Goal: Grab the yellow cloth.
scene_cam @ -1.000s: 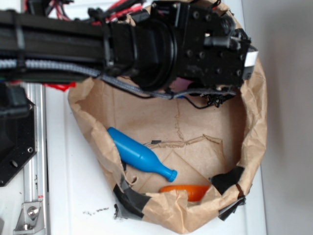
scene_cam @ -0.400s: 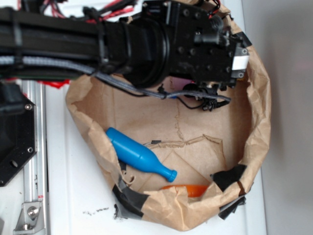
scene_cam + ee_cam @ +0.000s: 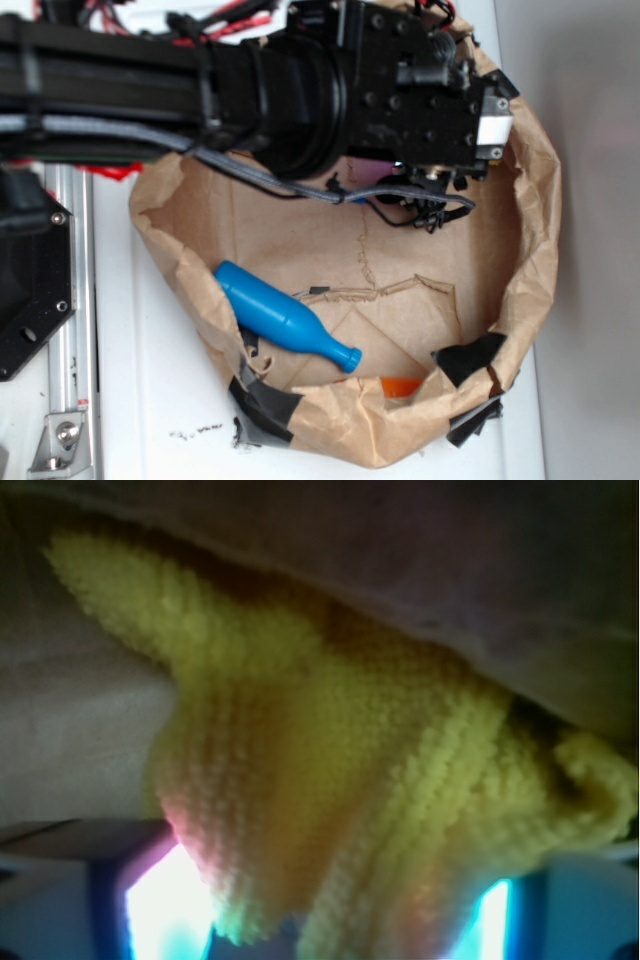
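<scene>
The yellow cloth [image 3: 340, 750] fills the wrist view, fuzzy and bunched into folds that narrow down between my fingers. My gripper [image 3: 330, 920] is shut on that bunch; the cloth spans the whole gap between the bright left pad [image 3: 165, 900] and the right one. In the exterior view the gripper [image 3: 430, 190] reaches down into the far side of the brown paper bag [image 3: 535, 250], and the black wrist body hides both the fingers and the cloth.
A blue bottle [image 3: 285, 317] lies on the bag's floor at the near left. An orange thing [image 3: 403, 386] peeks over the bag's near rim. Black tape [image 3: 265, 405] patches that rim. A metal rail [image 3: 70, 330] runs along the left.
The arm has shifted slightly toward the top of the picture. The bag has spread wider, and its near rim now covers most of the orange thing.
</scene>
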Robot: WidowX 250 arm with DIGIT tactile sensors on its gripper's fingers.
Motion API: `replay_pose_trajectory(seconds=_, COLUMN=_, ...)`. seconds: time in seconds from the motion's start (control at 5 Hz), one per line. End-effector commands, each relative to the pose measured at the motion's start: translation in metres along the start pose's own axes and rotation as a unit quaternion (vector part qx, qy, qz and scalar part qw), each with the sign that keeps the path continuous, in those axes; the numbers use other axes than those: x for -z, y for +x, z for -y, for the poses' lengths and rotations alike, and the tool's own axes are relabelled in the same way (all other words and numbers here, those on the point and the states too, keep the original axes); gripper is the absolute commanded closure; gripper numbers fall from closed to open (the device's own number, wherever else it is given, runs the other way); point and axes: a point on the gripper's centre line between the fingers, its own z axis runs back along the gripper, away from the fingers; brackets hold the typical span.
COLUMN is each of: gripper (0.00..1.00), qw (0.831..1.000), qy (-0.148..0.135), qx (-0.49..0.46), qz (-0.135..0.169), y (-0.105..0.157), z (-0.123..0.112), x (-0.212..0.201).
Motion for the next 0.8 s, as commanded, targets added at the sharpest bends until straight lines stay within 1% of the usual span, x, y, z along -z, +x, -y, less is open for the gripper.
replay_pose_trajectory(seconds=0.0, gripper=1.0, qw=1.0, qy=-0.007, qx=0.013, qz=0.016, y=0.007, z=-0.015, x=-0.01)
replay_pose_trajectory(seconds=0.2, gripper=1.0, qw=0.998, qy=-0.031, qx=0.032, qz=0.051, y=-0.001, z=-0.013, x=-0.042)
replay_pose_trajectory(seconds=0.4, gripper=1.0, qw=0.993, qy=-0.068, qx=0.061, qz=0.073, y=-0.012, z=-0.006, x=-0.074)
replay_pose_trajectory(seconds=0.6, gripper=1.0, qw=0.984, qy=-0.113, qx=0.124, qz=0.053, y=-0.027, z=0.012, x=-0.098)
